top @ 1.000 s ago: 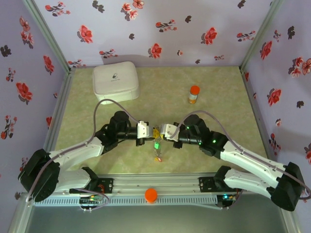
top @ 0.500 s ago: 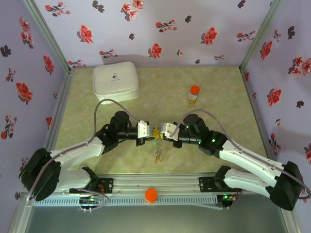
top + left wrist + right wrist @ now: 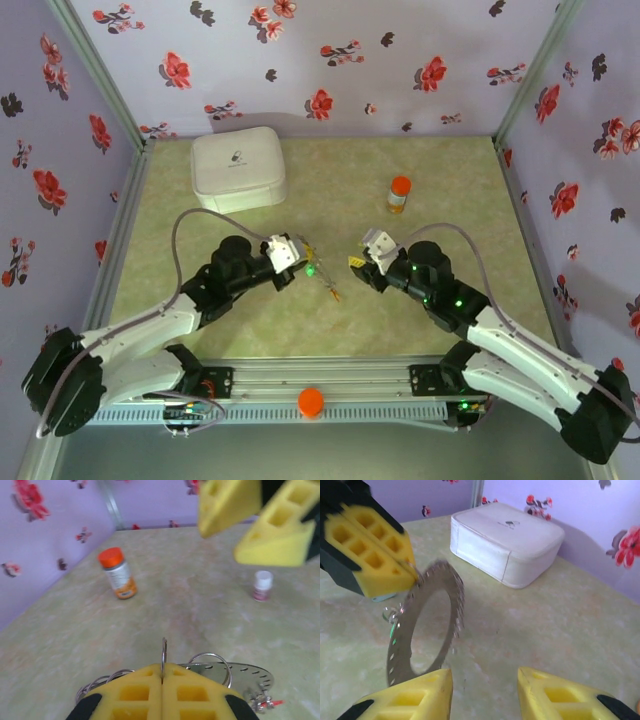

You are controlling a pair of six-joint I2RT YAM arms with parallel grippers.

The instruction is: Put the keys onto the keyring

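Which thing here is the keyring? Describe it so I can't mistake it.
Look at the middle of the green table, between the two arms, where the left gripper is shut on something. That is the keyring: a flat grey metal band with small holes around it, far wider than the little wire rings dangling beside it.

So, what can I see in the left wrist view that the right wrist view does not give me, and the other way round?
From the left wrist: the orange-capped bottle and a small white-capped vial, both upright. From the right wrist: the white case. In both: the keyring, pinched at its edge by the shut left end effector, and the open right end effector facing it, holding nothing.
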